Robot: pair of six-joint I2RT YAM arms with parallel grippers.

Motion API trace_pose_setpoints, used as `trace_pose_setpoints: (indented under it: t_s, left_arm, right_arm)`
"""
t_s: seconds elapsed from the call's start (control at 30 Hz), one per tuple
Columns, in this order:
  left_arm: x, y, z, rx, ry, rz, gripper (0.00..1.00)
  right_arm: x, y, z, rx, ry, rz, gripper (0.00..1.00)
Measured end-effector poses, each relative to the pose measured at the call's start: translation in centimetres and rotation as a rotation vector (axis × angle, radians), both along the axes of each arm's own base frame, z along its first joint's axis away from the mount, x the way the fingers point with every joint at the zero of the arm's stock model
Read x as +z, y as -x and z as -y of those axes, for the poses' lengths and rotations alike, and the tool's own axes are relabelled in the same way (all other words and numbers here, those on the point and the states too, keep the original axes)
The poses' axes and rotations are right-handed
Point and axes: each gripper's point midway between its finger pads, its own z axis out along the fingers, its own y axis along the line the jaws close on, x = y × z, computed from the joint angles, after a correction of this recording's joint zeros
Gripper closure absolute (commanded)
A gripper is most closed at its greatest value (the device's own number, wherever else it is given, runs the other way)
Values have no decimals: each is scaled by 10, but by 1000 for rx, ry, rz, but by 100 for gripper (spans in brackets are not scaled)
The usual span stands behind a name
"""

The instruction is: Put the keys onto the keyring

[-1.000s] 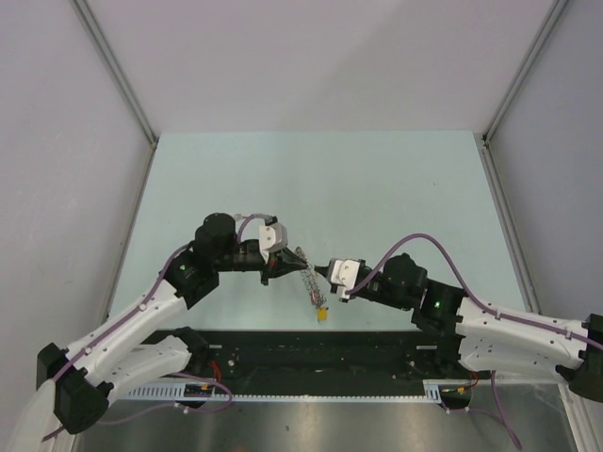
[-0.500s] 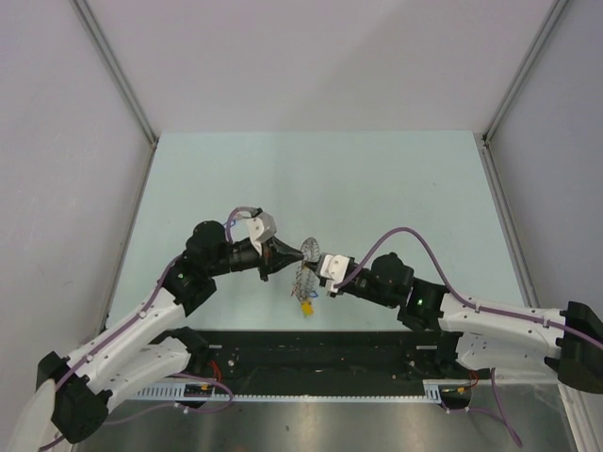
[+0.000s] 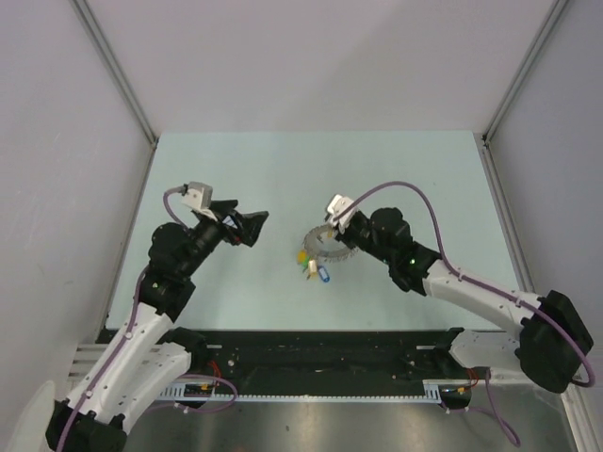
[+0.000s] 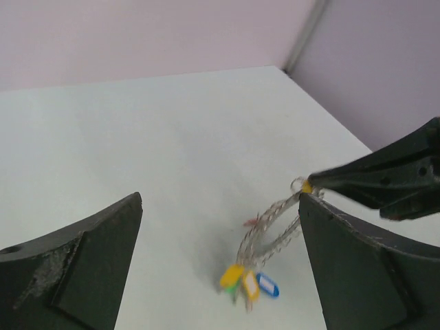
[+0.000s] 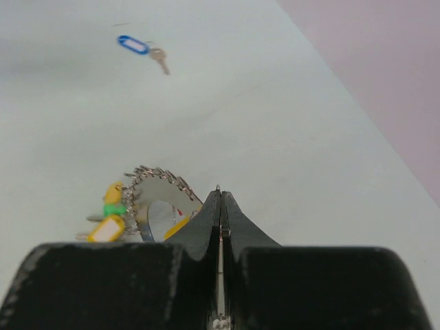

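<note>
**Ring pinched by the right gripper, left gripper spread wide**

The keyring (image 5: 159, 177) hangs from the right gripper (image 4: 308, 185), whose fingers are pressed together on its rim. Small metal keys line the ring's arc. A bunch of tags gathers at its lower side: two yellow tags (image 5: 108, 229), a green tag (image 5: 113, 208) and a blue tag. In the right wrist view the blue-tagged key (image 5: 134, 45) shows at the upper left of the frame, apart from the other tags. Whether the hanging tags touch the table cannot be told.

The left gripper (image 3: 252, 226) sits left of centre in the top view, its fingers wide apart and holding nothing. It is well apart from the ring, with bare table between them.

The ring is near the middle of the top view. It is well clear of the table's left, right and far edges and closer to the near edge at the bottom. Open surface reaches up to the walls (image 3: 311, 66) at the top of the frame
</note>
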Motion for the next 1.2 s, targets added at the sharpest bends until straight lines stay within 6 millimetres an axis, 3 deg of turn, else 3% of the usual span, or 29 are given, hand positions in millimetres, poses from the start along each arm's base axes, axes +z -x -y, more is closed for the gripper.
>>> trace_pose_setpoints:
  t_s: [0.27, 0.33, 0.43, 0.53, 0.6, 0.73, 0.83, 0.97, 1.0, 1.03, 1.13, 1.17, 1.2]
  left_arm:
    - [-14, -31, -66, 285, 85, -115, 0]
    - [-17, -33, -77, 328, 89, -130, 0]
    - [-19, -33, -86, 364, 87, -137, 0]
    - [-15, -31, -94, 396, 86, -121, 0]
    - [-11, -29, -98, 416, 88, -107, 0]
    - [-7, -26, -106, 454, 75, -96, 0]
    - [-2, -20, -112, 474, 51, -86, 0]
    - [3, -4, -121, 501, 12, -50, 0]
    - [6, 0, -123, 512, 11, -35, 0]
    - [8, 6, -127, 524, 12, -19, 0]
    - [12, 22, -134, 551, 14, 24, 0]
    - [14, 27, -136, 561, 16, 39, 0]
    - [16, 31, -139, 571, 19, 51, 0]
  right_arm:
    - [18, -125, 58, -309, -82, -26, 100]
    - [15, -141, 70, -357, -97, -46, 100]
    - [4, -146, 80, -393, -113, -100, 100]
    - [-10, -137, 79, -399, -142, -158, 100]
    - [-32, -122, 79, -397, -148, -215, 100]
    - [-85, -77, 80, -400, -157, -381, 100]
    - [-106, -45, 77, -392, -174, -464, 96]
    - [-118, -15, 66, -377, -209, -545, 68]
    - [-117, -6, 59, -365, -218, -558, 54]
    - [-116, -1, 57, -364, -230, -565, 49]
    - [-100, 8, 57, -373, -281, -564, 26]
    - [-90, 8, 59, -381, -306, -551, 23]
    - [-81, 9, 63, -392, -333, -536, 10]
